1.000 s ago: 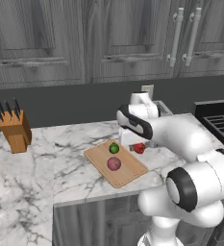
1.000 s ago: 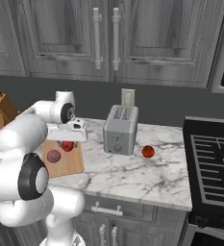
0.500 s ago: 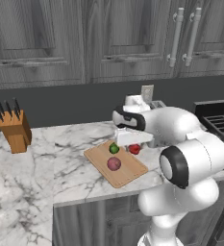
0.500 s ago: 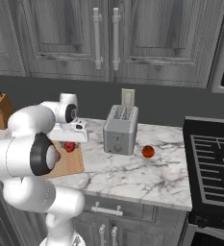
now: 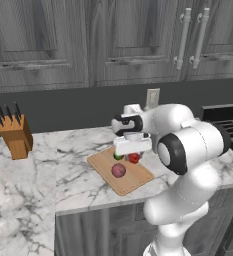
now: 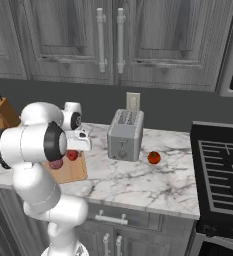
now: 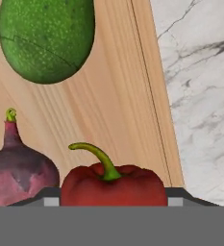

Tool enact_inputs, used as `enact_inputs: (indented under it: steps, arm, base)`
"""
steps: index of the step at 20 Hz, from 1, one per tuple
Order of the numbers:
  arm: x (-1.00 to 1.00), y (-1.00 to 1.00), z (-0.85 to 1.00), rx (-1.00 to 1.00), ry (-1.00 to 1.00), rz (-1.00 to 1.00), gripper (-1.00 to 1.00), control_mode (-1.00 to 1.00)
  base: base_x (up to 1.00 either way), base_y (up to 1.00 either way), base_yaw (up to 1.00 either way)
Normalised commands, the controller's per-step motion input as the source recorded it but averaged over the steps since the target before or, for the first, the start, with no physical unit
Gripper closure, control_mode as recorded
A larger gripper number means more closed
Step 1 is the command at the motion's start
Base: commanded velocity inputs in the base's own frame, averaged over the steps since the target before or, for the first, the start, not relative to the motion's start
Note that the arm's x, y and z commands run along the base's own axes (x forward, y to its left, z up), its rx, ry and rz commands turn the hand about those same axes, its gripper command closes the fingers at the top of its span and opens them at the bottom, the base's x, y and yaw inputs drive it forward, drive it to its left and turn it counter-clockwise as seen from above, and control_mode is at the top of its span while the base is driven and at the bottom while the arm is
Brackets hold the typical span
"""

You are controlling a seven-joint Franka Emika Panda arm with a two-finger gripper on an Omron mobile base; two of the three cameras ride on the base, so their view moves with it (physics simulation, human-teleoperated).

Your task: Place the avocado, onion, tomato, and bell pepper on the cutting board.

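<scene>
Between the jaws sits the bell pepper (image 7: 114, 185), red with a curved green stem; the two finger tips stand at its two sides and seem to pinch it, so I judge the gripper (image 7: 114, 199) has it in its grip. Just under the jaws is the cutting board (image 7: 118, 96), so the pepper is above the wood or very near to it; whether it touches the board I cannot tell. Just beside the pepper, at one side of the jaws, the onion (image 7: 18, 173) lies on the board. Further ahead of the jaws the avocado (image 7: 47, 36) lies on the board too. Far from the jaws, beyond the toaster (image 6: 125, 135), the tomato (image 6: 154, 158) rests on the marble counter (image 6: 153, 180).

I judge that two items are placed, the pepper only needs release, and the tomato is left to fetch.
</scene>
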Motion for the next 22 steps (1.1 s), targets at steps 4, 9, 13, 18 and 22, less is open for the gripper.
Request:
enact_inputs:
  steps: [4, 9, 13, 18, 22]
  arm:
    - [0.22, 0.12, -0.30, 0.00, 0.04, 0.00, 1.00, -1.00]
    - [0.17, 0.04, -0.26, 0.00, 0.02, 0.00, 1.00, -1.00]
    - [0.16, 0.02, -0.25, 0.00, 0.01, 0.00, 1.00, -1.00]
    - [0.10, 0.00, -0.26, 0.00, 0.02, 0.00, 1.00, -1.00]
    - [0.03, 0.02, -0.22, 0.00, 0.00, 0.00, -1.00, -1.00]
  base:
    - [0.00, 0.00, 0.00]
    - [0.00, 0.00, 0.00]
    - [0.00, 0.00, 0.00]
    - [0.00, 0.00, 0.00]
    - [0.00, 0.00, 0.00]
